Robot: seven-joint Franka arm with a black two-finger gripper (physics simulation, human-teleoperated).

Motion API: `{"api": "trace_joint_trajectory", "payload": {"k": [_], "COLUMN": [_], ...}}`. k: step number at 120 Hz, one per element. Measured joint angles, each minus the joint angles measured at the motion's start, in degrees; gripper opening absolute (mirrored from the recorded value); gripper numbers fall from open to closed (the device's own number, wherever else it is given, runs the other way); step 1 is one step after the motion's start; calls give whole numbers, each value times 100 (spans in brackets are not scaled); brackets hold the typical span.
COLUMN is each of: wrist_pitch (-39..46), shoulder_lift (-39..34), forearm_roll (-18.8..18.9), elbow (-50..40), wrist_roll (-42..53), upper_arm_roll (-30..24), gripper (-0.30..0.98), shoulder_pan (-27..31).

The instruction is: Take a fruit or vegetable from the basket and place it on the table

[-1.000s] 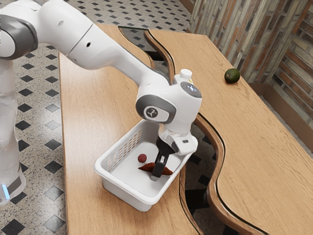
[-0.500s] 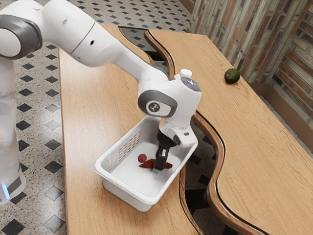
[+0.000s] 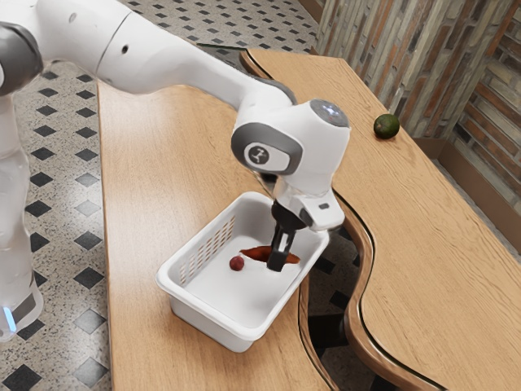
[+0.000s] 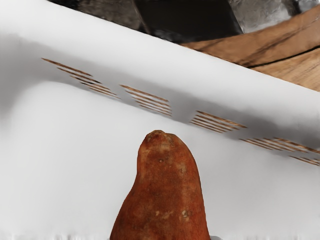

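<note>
My gripper [image 3: 278,262] is inside the white basket [image 3: 194,314], shut on a reddish-brown sweet potato [image 3: 257,254]. The sweet potato lies crosswise between the fingers, with an end sticking out on either side, and looks raised off the basket floor but still below the rim. Beside it a small dark red round fruit [image 3: 237,263] rests on the basket floor. In the wrist view the sweet potato [image 4: 162,195] extends from the lower edge toward the slotted basket wall [image 4: 180,112].
A dark green avocado [image 3: 387,126] lies on the far part of the wooden table [image 3: 142,195], toward the exterior view's upper right. A dark, curved channel [image 3: 327,285] runs through the table right beside the basket.
My hand has risen and shifted toward the exterior view's upper right, and the sweet potato has moved along with it. The round fruit and basket have stayed put.
</note>
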Motion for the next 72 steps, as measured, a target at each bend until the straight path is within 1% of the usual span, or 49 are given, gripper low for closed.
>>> {"api": "trace_joint_trajectory", "payload": {"k": [9,19,25,31,40,49,56,58,66,72], "wrist_pitch": [-488,-1000,-1263,-1476,-1717,-1894,-1987,-2008,-2059,-2086], "shoulder_lift": [-243,-401,-428,-435,-433,-393,-350,-334,-284,-269], "forearm_roll": [30,73,145,210,269,301,319,322,326,323], "elbow": [390,625,716,753,772,776,777,777,777,778], "wrist_roll": [-84,-165,-213,-260,-325,-379,-417,-427,-464,-492], "upper_arm_roll": [558,1366,1722,1894,1988,2290,2408,2423,2453,2470], "gripper": [14,15,15,14,14,14,15,17,36,46], "shoulder_pan": [-74,235,354,407,531,701,799,804,777,756]}}
